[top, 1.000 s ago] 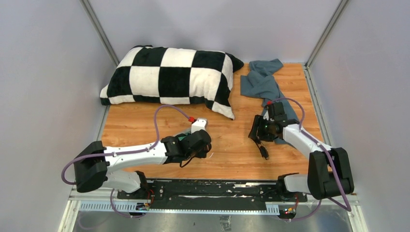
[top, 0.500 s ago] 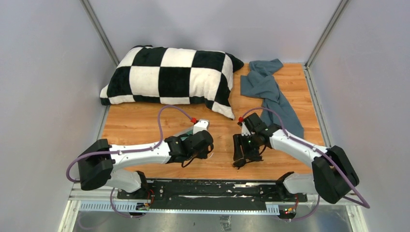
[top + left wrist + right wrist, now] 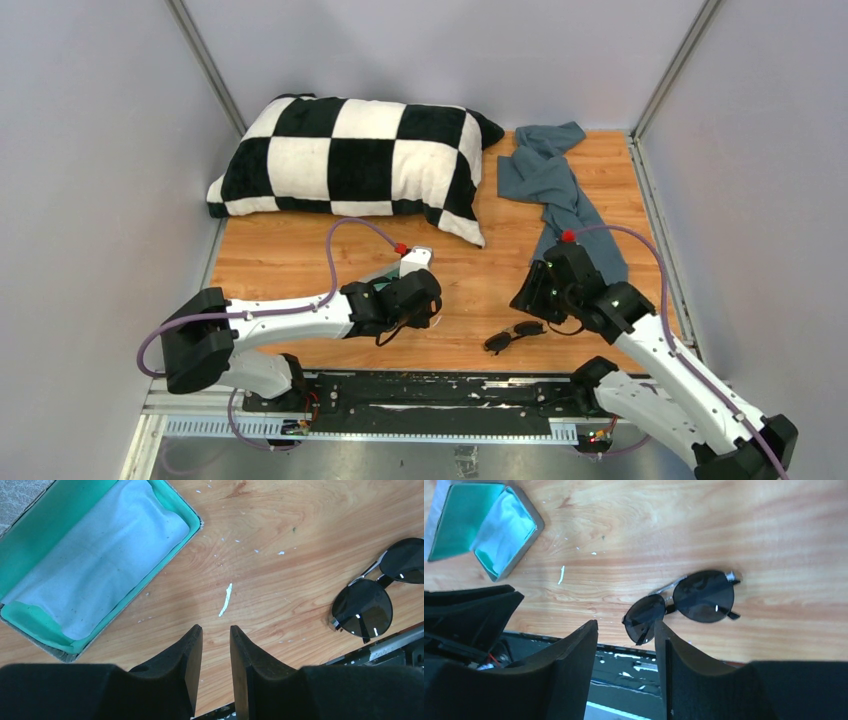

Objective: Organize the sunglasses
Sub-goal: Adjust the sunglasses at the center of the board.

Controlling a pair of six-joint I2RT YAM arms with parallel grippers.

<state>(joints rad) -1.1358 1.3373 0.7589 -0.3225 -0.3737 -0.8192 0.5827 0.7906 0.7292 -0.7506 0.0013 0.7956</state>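
The sunglasses (image 3: 513, 335), with dark lenses and a thin frame, lie on the wooden table near its front edge. They also show in the left wrist view (image 3: 372, 597) and the right wrist view (image 3: 684, 600). My right gripper (image 3: 523, 302) hovers just above and behind them, open and empty (image 3: 625, 630). My left gripper (image 3: 426, 308) is to their left, its jaws a narrow gap apart and empty (image 3: 216, 630). The open grey case (image 3: 30, 540) with teal lining (image 3: 484, 525) holds a light-blue cloth (image 3: 100, 555) and lies by the left gripper.
A black-and-white checkered pillow (image 3: 350, 160) lies at the back left. A grey-blue towel (image 3: 555, 185) is crumpled at the back right. The black base rail (image 3: 430, 390) runs along the front edge, close to the sunglasses. White walls enclose three sides.
My right gripper carried the sunglasses left to the front edge, let them go on the table, and drew back up and right. The left arm barely moved.
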